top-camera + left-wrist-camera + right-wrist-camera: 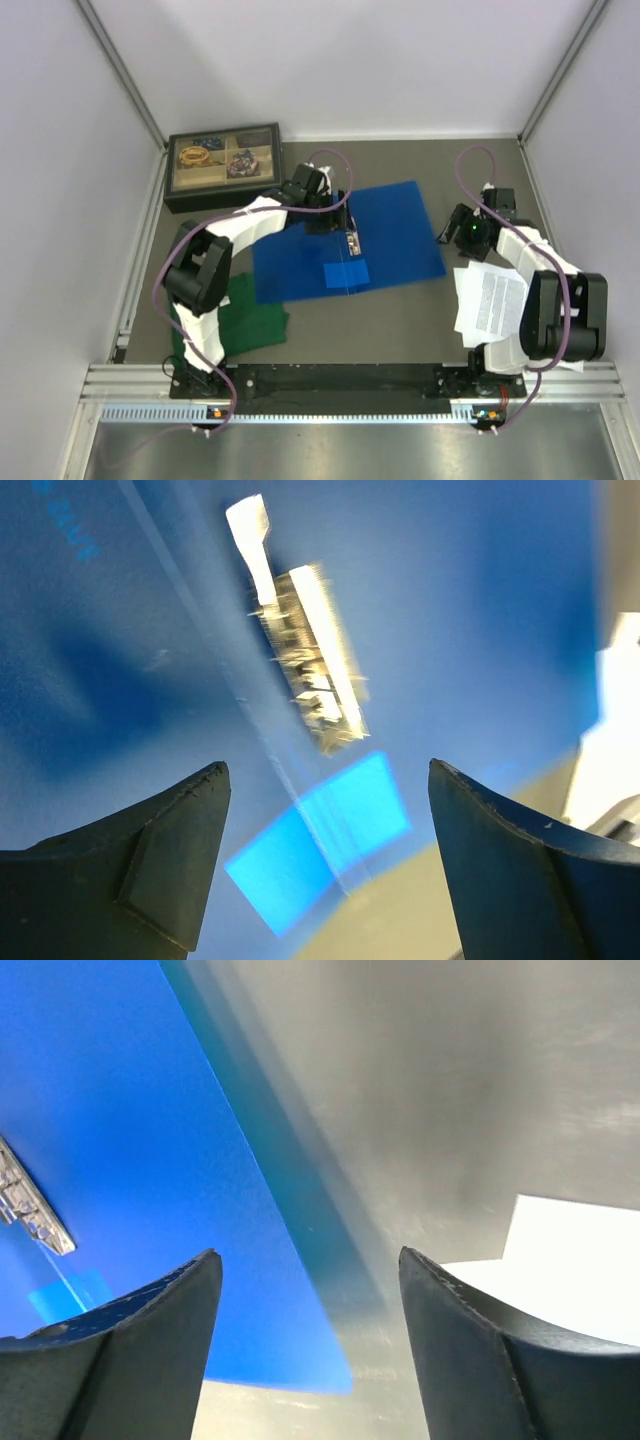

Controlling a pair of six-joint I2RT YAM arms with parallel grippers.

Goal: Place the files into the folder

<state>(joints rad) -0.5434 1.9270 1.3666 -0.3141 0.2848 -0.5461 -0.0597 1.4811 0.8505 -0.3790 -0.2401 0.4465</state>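
Note:
The blue folder (385,225) lies open and flat in the middle of the table, its metal rings (352,243) along the spine and a light blue patch (347,272) below them. My left gripper (328,220) hovers over the spine, open and holding nothing; its wrist view shows the rings (310,660) and the folder (460,590) beyond the gripper (325,780). My right gripper (450,228) stands open just off the folder's right edge (130,1140), nothing between its jaws (308,1260). The files (492,300) lie on the table by the right arm, with a white corner (575,1260) visible in the right wrist view.
A dark compartment box (222,165) with small items sits at the back left. A green folded cloth (250,320) lies near the left arm's base. White walls enclose the table on three sides, and a metal rail (340,380) runs along the front.

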